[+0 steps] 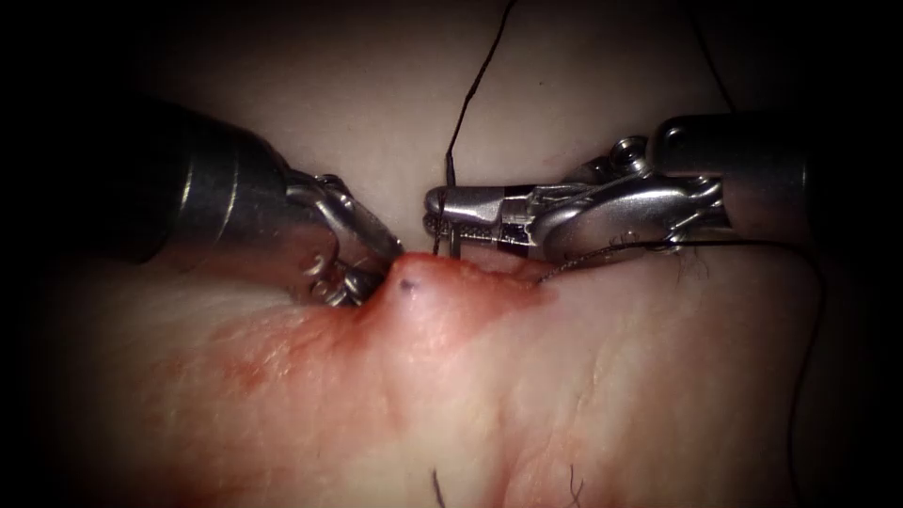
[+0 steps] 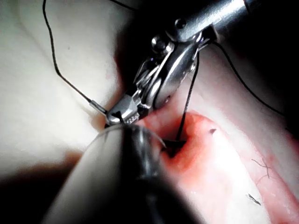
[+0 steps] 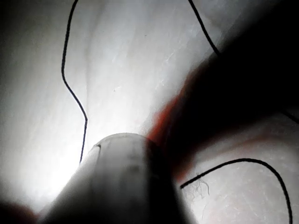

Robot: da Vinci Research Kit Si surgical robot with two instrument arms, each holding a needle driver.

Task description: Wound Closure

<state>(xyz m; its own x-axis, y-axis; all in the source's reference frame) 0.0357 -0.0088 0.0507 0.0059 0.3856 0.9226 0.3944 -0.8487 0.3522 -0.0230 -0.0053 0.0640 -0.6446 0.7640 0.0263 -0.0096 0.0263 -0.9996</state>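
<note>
My right tool (image 1: 440, 218) comes in from the right with its jaws shut on the curved needle (image 1: 438, 242) near its tail. The needle stands almost upright, its lower part going down into a raised ridge of tissue (image 1: 419, 282) at the cut. Black thread (image 1: 475, 89) leaves the needle's tail and runs up and away. From the left, my left tool (image 1: 381, 266) has its jaws shut on the ridge's left side and holds it lifted. The left wrist view has the right tool (image 2: 120, 114) clamping the needle, whose tail (image 2: 99, 107) joins the thread.
A second stretch of thread (image 1: 602, 252) runs from the cut under the right tool and curves down at the far right. Red fluid (image 1: 254, 362) stains the tissue left of the ridge. Short cut ends of thread (image 1: 437, 487) lie near the front edge.
</note>
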